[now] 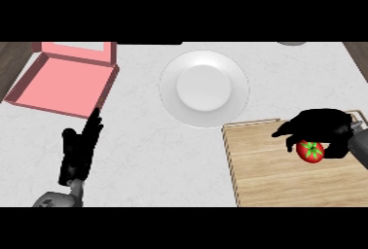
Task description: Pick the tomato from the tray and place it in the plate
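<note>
Seen from above: a pale, marbled grey-white counter top (151, 141), with strips of dark wood showing at the far left and right corners.

Near the middle, toward the far edge: a round white plate (204, 88) with a raised centre, lying flat, nothing on it.

At the near right: a light wooden tray (280, 175) with a thin raised rim, its far left corner just beside the plate's near edge but not clearly touching.

Over the tray's far right part: the black right hand (320, 125), reaching in from the right edge on a grey forearm, fingers curled downward around a small round red tomato (310, 151) with a green star-shaped stem top. Tomato showing just beneath the hand, within the tray's outline, well apart from the plate. Hard to tell whether lifted or resting on the wood.

At the near left: the black left hand (81, 146), fingers straight and pressed together, pointing away toward the far side, leaning slightly right, holding nothing, on a grey forearm rising from the lower edge.

At the far left: an open pink square box (61, 80) with low walls and a lid hinged back, its near corner just beyond the left fingertips.
</note>
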{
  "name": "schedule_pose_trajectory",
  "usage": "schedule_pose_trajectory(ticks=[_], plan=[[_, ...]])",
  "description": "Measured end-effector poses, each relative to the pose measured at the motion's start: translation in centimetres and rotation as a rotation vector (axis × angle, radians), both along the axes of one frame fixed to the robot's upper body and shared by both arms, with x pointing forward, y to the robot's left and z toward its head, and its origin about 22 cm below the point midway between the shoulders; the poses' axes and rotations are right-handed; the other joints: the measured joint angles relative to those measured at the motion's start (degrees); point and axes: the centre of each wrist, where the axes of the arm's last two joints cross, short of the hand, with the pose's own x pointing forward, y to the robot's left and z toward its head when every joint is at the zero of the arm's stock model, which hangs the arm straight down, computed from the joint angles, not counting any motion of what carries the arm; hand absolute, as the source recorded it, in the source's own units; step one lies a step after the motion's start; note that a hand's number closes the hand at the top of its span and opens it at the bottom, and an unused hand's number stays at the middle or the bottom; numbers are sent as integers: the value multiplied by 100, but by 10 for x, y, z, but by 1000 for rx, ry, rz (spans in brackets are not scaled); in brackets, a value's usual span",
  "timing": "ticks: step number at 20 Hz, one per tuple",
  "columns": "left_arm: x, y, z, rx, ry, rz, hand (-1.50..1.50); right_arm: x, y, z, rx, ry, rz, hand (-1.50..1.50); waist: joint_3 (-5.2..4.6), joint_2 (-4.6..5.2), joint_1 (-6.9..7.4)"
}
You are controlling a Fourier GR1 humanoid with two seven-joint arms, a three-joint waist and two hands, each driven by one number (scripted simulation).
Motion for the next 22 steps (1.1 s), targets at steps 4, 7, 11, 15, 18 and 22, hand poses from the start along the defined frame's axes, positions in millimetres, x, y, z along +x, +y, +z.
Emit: schedule_pose_trajectory(ticks=[4, 7, 11, 15, 18, 22], plan=[[2, 6, 1, 2, -3, -1, 0, 2, 0, 1, 38, -23, 29, 150, 3, 0, 1], [-1, 6, 5, 2, -6, -7, 0, 5, -1, 0, 64, -39, 37, 150, 6, 1, 6], [-3, 1, 2, -1, -6, -11, 0, 19, 55, -16, 176, -92, -172, 150, -29, -23, 31], [-3, 0, 2, -2, -7, -16, 0, 31, 93, -19, 270, -154, -420, 150, -59, -32, 49], [-3, -2, 1, -4, -1, -20, 0, 38, 130, -15, 358, -234, -593, 150, -48, -44, 65], [0, -4, 3, -2, -1, -32, 0, 40, 199, -2, 489, -364, -809, 150, -12, -34, 165]])
